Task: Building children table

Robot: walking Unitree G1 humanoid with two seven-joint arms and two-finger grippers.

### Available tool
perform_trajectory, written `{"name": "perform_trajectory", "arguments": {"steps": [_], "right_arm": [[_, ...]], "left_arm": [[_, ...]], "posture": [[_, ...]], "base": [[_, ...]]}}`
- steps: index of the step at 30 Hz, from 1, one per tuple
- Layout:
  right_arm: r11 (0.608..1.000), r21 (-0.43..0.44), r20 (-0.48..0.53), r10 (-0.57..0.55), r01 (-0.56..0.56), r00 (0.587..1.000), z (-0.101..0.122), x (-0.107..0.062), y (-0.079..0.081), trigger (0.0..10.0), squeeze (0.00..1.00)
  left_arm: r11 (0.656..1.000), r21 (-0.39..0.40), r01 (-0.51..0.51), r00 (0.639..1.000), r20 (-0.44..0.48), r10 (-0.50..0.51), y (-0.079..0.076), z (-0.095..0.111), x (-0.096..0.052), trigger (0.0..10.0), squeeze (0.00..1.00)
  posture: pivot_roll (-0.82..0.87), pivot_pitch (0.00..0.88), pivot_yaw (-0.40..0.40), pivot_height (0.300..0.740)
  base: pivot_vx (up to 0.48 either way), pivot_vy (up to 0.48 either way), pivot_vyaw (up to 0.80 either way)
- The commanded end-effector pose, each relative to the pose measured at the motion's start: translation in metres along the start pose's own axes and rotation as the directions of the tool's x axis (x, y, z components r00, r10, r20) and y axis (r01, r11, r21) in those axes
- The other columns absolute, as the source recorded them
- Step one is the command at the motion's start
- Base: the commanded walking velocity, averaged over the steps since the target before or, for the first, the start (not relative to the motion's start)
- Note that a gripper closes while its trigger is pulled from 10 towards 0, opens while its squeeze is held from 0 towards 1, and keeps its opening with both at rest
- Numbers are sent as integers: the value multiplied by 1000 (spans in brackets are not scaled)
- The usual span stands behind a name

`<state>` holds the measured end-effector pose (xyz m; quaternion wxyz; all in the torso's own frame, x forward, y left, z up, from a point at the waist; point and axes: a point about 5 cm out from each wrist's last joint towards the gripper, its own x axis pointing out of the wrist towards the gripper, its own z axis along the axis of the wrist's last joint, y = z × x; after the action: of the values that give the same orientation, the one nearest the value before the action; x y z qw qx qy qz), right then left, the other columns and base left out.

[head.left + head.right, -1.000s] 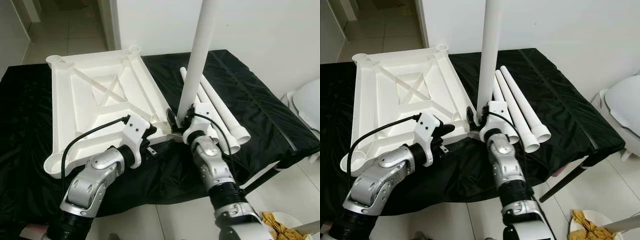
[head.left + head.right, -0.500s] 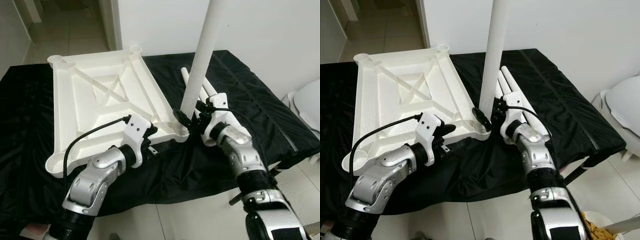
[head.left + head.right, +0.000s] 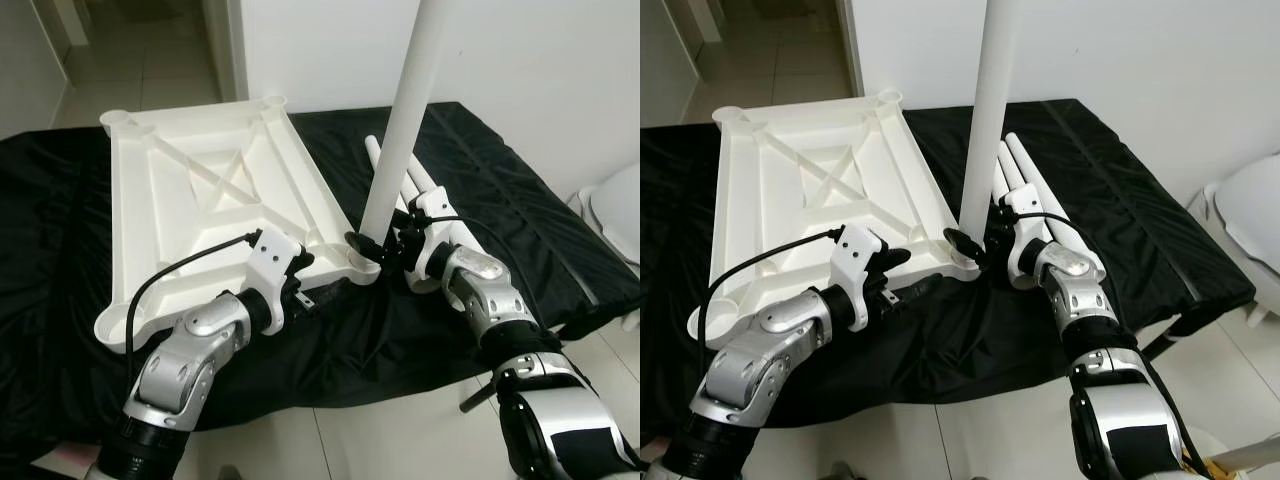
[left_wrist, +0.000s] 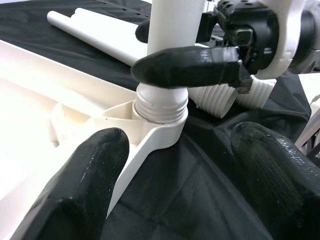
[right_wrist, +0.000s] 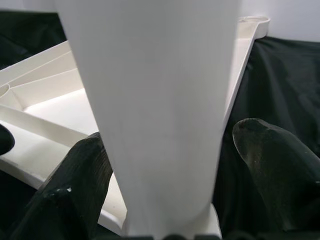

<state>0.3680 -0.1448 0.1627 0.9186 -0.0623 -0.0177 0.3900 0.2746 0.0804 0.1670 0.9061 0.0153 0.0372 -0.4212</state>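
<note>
Here, in the left eye view, a white plastic tabletop [image 3: 200,215] is seen lying upside down on a black cloth [image 3: 510,200] (its ribbed underside faces up), with round sockets at its corners. A white leg [image 3: 400,130] stands upright in the near right corner socket [image 3: 360,262]. The right gripper [image 3: 385,245] is placed low on that leg, just above the socket, its fingers set on either side of the tube. The left gripper [image 3: 325,293] is held just beside the near edge of the tabletop, close to the same corner.

In the right eye view, spare white legs [image 3: 1035,195] are seen lying side by side on the cloth, right of the standing leg and behind the right gripper. A tiled floor [image 3: 770,50] is visible at the far left, and a white wall [image 3: 1160,60] behind.

In the left wrist view, the left gripper's fingers [image 4: 85,185] are spread wide apart over the cloth with nothing held between them. The threaded foot of the leg is seated in the socket, and one black finger of the right gripper lies across the leg just above it.

In the right wrist view, the leg is framed closely by the right gripper's two fingers [image 5: 280,175]; whether it is clamped tight cannot be told.
</note>
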Motion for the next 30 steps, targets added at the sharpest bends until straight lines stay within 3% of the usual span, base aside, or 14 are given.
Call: {"name": "perform_trajectory", "arguments": {"steps": [1,2,3,5,6,14,23,30], "right_arm": [[1000,-10,-11,15,-15,1000,-1,3,1,10000,0],[1000,-10,-11,15,-15,1000,-1,3,1,10000,0],[1000,-13,-16,26,-26,1000,-1,7,2,4902,0],[1000,-13,-16,26,-26,1000,-1,7,2,4902,0],[998,0,-30,62,-62,998,-4,8,4,0,0],[996,8,-37,87,-87,996,-11,6,8,0,0],[998,41,-14,41,-41,999,-13,5,8,0,0],[985,85,-17,-152,153,988,-15,10,8,0,0]], "left_arm": [[1000,11,0,1000,3,0,0,1,0,10000,0],[1000,11,0,1000,3,0,0,1,0,10000,0],[1000,14,2,1000,2,-2,0,1,0,10000,0],[1000,14,2,1000,2,-2,0,1,0,10000,0],[1000,17,3,1000,1,-3,0,1,0,10000,0],[1000,19,2,1000,0,-2,0,1,-1,10000,0],[1000,18,2,1000,2,-2,0,1,0,10000,0],[1000,16,17,1000,-4,-17,-2,-1,0,10000,0]], "posture": [[-44,0,-15,740],[-44,0,-15,740],[-43,0,-13,740],[-43,0,-13,740],[-39,0,-15,740],[-36,0,-19,740],[-37,0,-22,740],[-51,0,-16,740]], "base": [[0,0,0],[0,0,0],[0,0,0],[0,0,0],[0,0,0],[0,0,0],[0,0,0],[0,0,0]]}}
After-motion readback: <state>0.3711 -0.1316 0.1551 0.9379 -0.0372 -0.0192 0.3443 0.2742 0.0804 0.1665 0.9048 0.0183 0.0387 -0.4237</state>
